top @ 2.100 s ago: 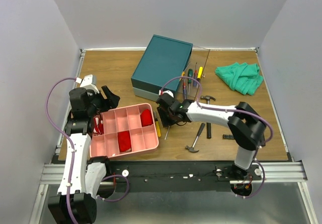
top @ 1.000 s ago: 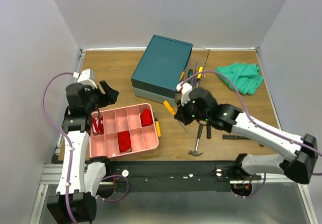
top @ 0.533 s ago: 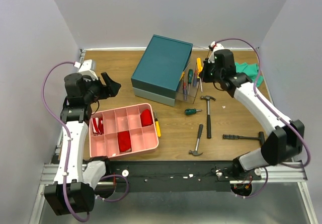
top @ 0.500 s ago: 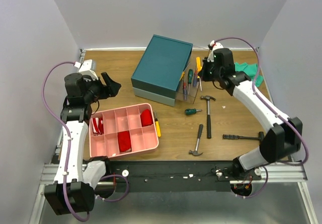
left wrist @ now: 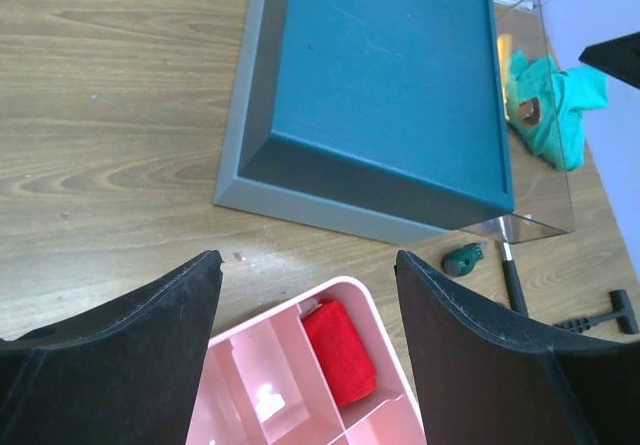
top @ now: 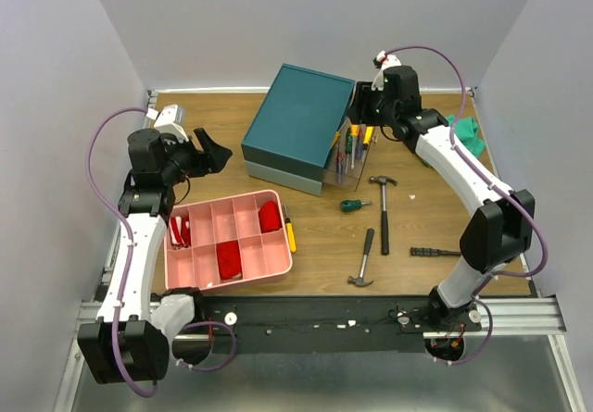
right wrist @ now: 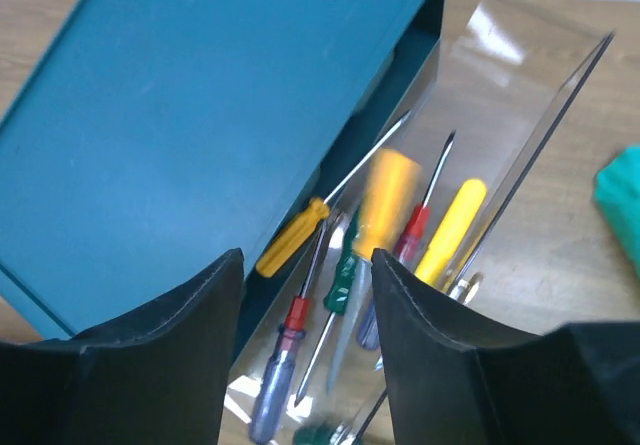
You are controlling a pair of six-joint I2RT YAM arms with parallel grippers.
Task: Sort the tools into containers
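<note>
Teal box point(top: 298, 120) holds the screwdrivers in its pulled-out clear drawer point(right wrist: 545, 130), while the hammers lie out on the bench point(left wrist: 110, 95).

The right jaws hang spread and empty over the drawer, where slim screwdrivers point(right wrist: 450, 227) with yellow, red, green and purple handles lie together. One orange handle point(right wrist: 385, 200) is blurred, so it cannot be told whether it is at rest. The left jaws, also spread and holding nothing, hover above the bench near a pink tray point(top: 248, 256). On this showing the sorting is only partly done: two hammers point(top: 382, 210), a stubby green screwdriver point(top: 352, 206), a black T-shaped tool point(top: 445, 252) and a yellow screwdriver point(top: 289, 236) beside the tray lie outside any drawer.
</note>
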